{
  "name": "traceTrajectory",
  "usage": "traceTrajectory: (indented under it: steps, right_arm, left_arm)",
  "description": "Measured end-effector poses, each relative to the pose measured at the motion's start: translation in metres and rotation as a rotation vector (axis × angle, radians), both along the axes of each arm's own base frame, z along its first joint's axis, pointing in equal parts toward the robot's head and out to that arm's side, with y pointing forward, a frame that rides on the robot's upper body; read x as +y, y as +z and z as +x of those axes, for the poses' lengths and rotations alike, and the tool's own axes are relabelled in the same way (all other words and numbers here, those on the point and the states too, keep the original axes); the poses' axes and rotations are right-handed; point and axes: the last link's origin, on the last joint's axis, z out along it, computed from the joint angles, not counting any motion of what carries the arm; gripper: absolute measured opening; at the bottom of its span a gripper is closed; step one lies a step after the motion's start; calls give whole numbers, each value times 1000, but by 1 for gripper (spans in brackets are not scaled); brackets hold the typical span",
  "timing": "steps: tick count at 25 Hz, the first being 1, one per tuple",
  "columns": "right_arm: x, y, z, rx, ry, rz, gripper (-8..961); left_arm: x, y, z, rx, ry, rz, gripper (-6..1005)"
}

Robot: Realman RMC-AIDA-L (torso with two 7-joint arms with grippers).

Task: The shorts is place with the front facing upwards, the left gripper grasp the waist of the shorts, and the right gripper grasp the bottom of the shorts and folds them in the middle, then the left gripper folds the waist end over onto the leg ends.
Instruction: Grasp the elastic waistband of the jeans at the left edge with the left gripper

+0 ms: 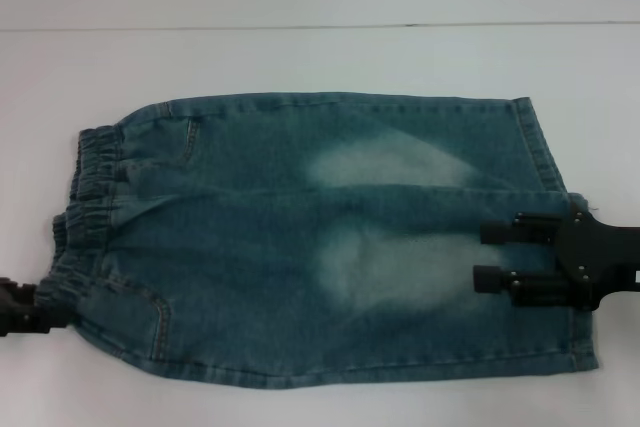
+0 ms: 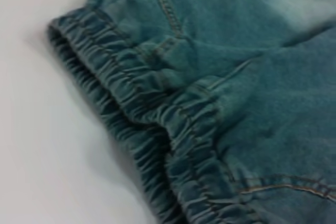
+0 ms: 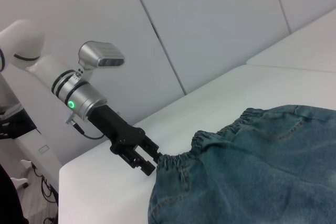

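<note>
The shorts (image 1: 320, 237) lie flat on the white table (image 1: 300, 57), front up, with two pale faded patches in the middle. The waist of the shorts (image 1: 85, 207) is the ruffled elastic band at the left, seen close up in the left wrist view (image 2: 157, 114). The bottom of the shorts (image 1: 582, 287), with its stitched leg ends, is at the right. My left gripper (image 1: 60, 309) sits at the waist's near corner; the right wrist view shows it (image 3: 153, 162) touching the band's end (image 3: 173, 158). My right gripper (image 1: 480, 255) hovers open over the near leg end, its fingers pointing toward the waist.
A seam in the white tabletop (image 1: 300, 27) runs across behind the shorts. In the right wrist view the table's edge (image 3: 94, 166) drops off just behind the left arm (image 3: 79, 98), with a pale wall beyond.
</note>
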Motion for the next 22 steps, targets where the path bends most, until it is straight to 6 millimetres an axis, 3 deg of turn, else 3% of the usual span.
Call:
traceTrajectory:
  steps: [3, 9, 20, 22]
  right_arm:
    - [0, 0, 0, 0, 6, 3, 791]
    - [1, 0, 0, 2, 5, 6, 791]
    - [6, 5, -4, 23, -18, 10, 791]
    - [11, 10, -6, 39, -51, 9, 791]
  left_arm:
    - [1, -4, 1, 9, -8, -7, 623]
    - [3, -5, 3, 10, -12, -5, 401]
    - [6, -4, 13, -28, -28, -27, 177]
    - [8, -1, 19, -46, -28, -35, 29]
